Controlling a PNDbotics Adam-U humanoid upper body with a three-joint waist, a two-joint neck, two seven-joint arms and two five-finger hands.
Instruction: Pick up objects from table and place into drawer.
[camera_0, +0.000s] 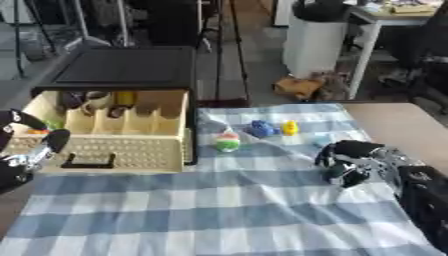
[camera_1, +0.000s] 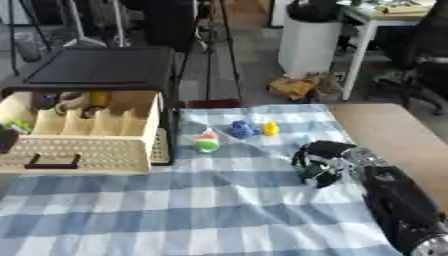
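right hand curled low on the cloth, drawer open

left eye view: left hand (camera_0: 31, 150) shows at the left edge beside the open drawer (camera_0: 114, 150), fingers relaxed and apart, holding nothing. four small objects sit on the checked cloth (camera_0: 219, 210): a green-and-white one (camera_0: 227, 141), a blue one (camera_0: 261, 128), a yellow one (camera_0: 290, 128), a light blue one near the right hand.

right eye view: left hand is barely visible here. right hand (camera_1: 319, 161) is clearer, fingers curled down near the cloth; can't tell if anything is in them. a white bin (camera_1: 308, 45) stands behind the table.
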